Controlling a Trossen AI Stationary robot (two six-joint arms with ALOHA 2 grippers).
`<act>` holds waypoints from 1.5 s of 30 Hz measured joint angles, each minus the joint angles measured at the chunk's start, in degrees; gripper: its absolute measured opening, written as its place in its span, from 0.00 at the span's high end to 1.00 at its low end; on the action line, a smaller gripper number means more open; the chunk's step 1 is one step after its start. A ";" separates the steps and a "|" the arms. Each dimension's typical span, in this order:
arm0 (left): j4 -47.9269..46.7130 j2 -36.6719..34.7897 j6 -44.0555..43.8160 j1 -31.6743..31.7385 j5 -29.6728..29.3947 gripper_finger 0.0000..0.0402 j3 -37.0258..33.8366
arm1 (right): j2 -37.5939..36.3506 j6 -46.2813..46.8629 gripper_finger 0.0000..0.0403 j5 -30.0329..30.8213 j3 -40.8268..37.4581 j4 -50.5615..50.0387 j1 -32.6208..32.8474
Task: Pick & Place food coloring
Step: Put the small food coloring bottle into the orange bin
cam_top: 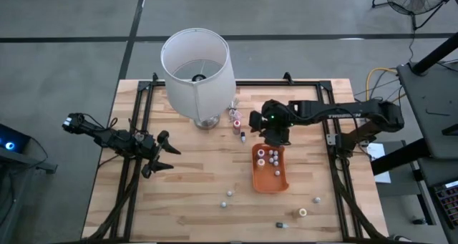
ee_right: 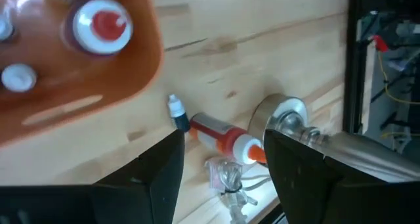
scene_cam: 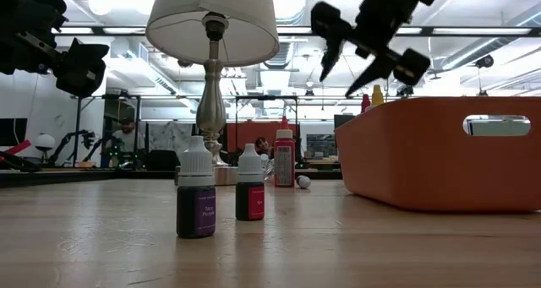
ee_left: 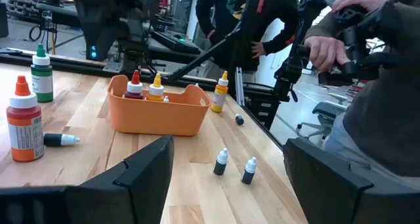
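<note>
The food coloring is several tiny bottles. Some stand upright in the orange tray (cam_top: 270, 181), among them a red-capped one (ee_right: 102, 25). Two dark ones (scene_cam: 196, 199) stand on the table near its front edge, and others (cam_top: 303, 212) are scattered near the tray. By the lamp base (ee_right: 282, 119) an orange bottle (ee_right: 226, 135) stands upright next to a small one (ee_right: 177, 115). My right gripper (cam_top: 273, 134) hangs open and empty above the tray's far end. My left gripper (cam_top: 162, 154) waits open at the table's left, touching nothing.
A big white lamp (cam_top: 196, 65) stands at the far middle of the table. A taller orange bottle (ee_left: 24, 122) and a green one (ee_left: 42, 76) stand near it. People (ee_left: 367, 66) stand past the table's right edge. Bare wood (cam_top: 193, 190) lies between the left gripper and the tray.
</note>
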 joint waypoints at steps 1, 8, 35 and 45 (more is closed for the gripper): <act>0.00 0.01 0.00 0.00 0.00 0.36 0.00 | 0.00 -1.07 0.50 0.00 -0.62 0.13 -0.26; 0.00 0.01 0.00 0.02 0.00 0.36 -0.02 | 0.00 -3.28 0.50 0.05 -3.75 2.73 -1.70; 0.00 0.01 0.00 0.02 0.00 0.36 0.00 | 8.51 -19.32 0.50 -11.66 -2.97 7.16 -6.47; 0.00 0.01 0.00 0.00 0.02 0.36 -0.02 | 14.21 -22.95 0.50 -11.71 -1.46 7.47 -7.75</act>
